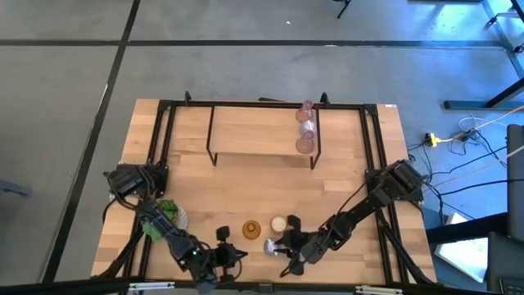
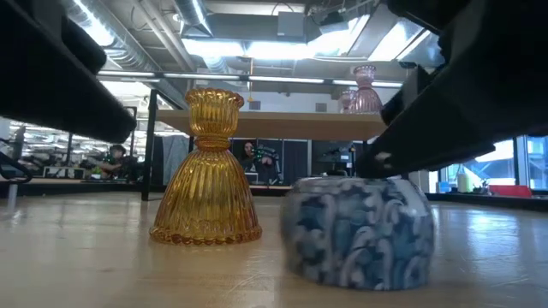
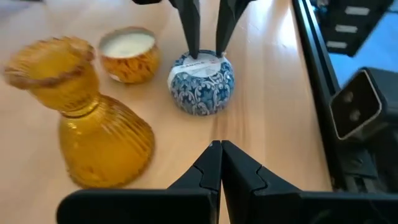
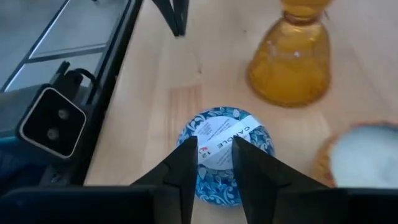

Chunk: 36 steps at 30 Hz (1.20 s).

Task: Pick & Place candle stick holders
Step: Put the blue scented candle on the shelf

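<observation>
Three holders stand on their bases near the table's front edge: a ribbed amber-gold one (image 1: pixel 251 229) (image 3: pixel 93 124), a small gold-patterned cup with a white filling (image 1: pixel 278 224) (image 3: pixel 129 55), and a round blue-and-white one (image 1: pixel 270 246) (image 4: pixel 224 155) with a white label on top. My right gripper (image 1: pixel 279 246) (image 4: pixel 214 155) comes from the right onto the blue-and-white holder, its fingers a little apart. My left gripper (image 1: pixel 243 254) (image 3: pixel 219 148) is shut and low over the table just left of that holder, touching nothing. My right gripper's fingertips (image 3: pixel 192 53) meet the white-labelled top (image 3: pixel 205 64) of the blue-and-white holder, slanting down from the table's right side. The label shows in the gap between them. Whether they pinch anything there I cannot tell. The holder stands upright on the table.
Several pink and clear holders (image 1: pixel 306 127) (image 2: pixel 364 90) stand on a wooden shelf (image 1: pixel 262 139) with black legs at the back. A green succulent in a white pot (image 1: pixel 169 215) sits front left by the left arm. A black frame (image 1: pixel 377 147) borders the table.
</observation>
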Available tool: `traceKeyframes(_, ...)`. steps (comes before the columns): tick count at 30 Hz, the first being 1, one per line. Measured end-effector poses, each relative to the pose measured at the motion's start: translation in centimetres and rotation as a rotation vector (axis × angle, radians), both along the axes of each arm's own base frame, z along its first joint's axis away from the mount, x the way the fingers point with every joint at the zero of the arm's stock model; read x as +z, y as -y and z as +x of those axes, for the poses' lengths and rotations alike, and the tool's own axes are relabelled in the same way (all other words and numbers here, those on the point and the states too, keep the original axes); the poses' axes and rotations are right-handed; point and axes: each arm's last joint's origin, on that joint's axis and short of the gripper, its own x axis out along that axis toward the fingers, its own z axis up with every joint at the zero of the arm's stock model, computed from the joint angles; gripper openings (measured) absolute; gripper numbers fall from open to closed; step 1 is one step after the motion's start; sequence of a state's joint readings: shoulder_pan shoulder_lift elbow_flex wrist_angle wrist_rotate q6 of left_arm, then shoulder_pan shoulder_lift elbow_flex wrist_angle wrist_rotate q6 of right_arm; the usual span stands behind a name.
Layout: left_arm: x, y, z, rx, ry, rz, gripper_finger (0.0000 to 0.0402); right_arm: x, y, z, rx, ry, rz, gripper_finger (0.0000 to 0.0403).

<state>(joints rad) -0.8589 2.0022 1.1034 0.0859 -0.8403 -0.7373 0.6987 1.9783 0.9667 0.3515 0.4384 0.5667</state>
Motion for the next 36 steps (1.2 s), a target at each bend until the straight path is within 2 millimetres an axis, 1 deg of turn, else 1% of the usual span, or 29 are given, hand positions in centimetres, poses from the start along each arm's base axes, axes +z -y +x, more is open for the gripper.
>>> traceKeyframes(4, 0.0, 0.0, 0.1, -0.025, -0.02, -0.012, 0.0002, -0.5, -0.6, 1.2, 0.022, 0.0, 0.016, 0.0103)
traceKeyframes(8, 0.1, 0.3, 0.3, -0.068, -0.021, -0.053, 0.0002, -0.3, -0.9, 1.5, 0.067, -0.022, 0.046, 0.0103)
traceKeyframes(11, 0.4, 0.5, 0.4, -0.097, -0.008, -0.06, 0.0002, 0.4, -1.6, 1.0, 0.118, -0.036, 0.062, 0.0103)
traceKeyframes(14, 0.4, 0.6, 0.4, -0.102, 0.0, -0.061, 0.0002, 1.2, -2.2, 0.1, 0.16, -0.057, 0.066, 0.0103)
traceKeyframes(17, 0.4, 0.6, 0.4, -0.097, 0.003, -0.059, 0.0002, 1.0, -2.5, -0.8, 0.121, -0.096, 0.031, 0.0102)
traceKeyframes(21, 0.4, 0.3, 0.6, -0.091, 0.001, -0.06, 0.0002, 0.8, -2.5, -1.3, 0.045, -0.122, 0.005, 0.0099)
traceKeyframes(28, 0.4, 0.2, 0.8, -0.087, 0.0, -0.062, 0.0002, 0.8, -2.8, -1.5, 0.057, -0.128, 0.034, 0.0099)
traceKeyframes(30, 0.4, 0.2, 0.8, -0.087, 0.0, -0.061, 0.0002, 0.8, -2.8, -1.4, 0.045, -0.091, 0.01, 0.0099)
traceKeyframes(32, 0.4, 0.1, 0.9, -0.085, 0.0, -0.061, 0.0002, 0.7, -2.6, -0.8, 0.057, -0.064, 0.012, 0.0099)
traceKeyframes(36, 0.4, 0.1, 0.9, -0.084, 0.0, -0.06, 0.0002, 0.8, -1.9, 0.0, 0.062, -0.038, 0.0, 0.0099)
